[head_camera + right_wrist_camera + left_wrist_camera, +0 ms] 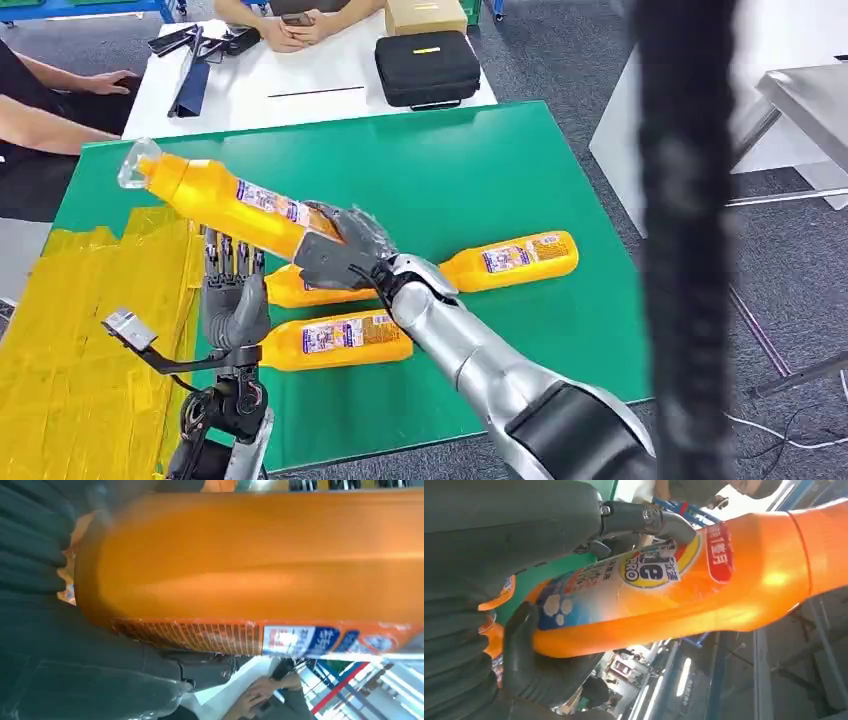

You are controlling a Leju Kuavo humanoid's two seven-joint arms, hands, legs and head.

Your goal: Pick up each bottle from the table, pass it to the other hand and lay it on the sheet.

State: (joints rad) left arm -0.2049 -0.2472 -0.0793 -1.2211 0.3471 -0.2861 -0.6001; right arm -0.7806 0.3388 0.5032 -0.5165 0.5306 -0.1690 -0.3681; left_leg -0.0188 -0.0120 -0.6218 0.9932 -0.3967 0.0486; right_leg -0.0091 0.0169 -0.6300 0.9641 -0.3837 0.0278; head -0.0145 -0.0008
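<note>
Right robot hand (340,250) gripped the raised bottle (225,200) at its base end, clear cap (136,163) pointing far-left, bottle tilted above the green bench (500,160). Left robot hand (232,290) stood upright just under the bottle, fingers apart, holding nothing; touching or not, couldn't tell. Left wrist view showed its thumb (539,665) and a finger close around the bottle body (684,585), not clearly closed.

Risk: base-end grip with the long neck hanging out, so the bottle could pivot or slip if the right let go before the left closed. A drop would likely hit the two bottles lying near-centre (335,338) (300,287). Third bottle (515,255) lay further right, well apart.

Room: yellow sheet (70,330) lay left, bare and open, just beside the left robot hand. Bench's left edge and a person's forearm (40,125) at far left limited overshoot.
</note>
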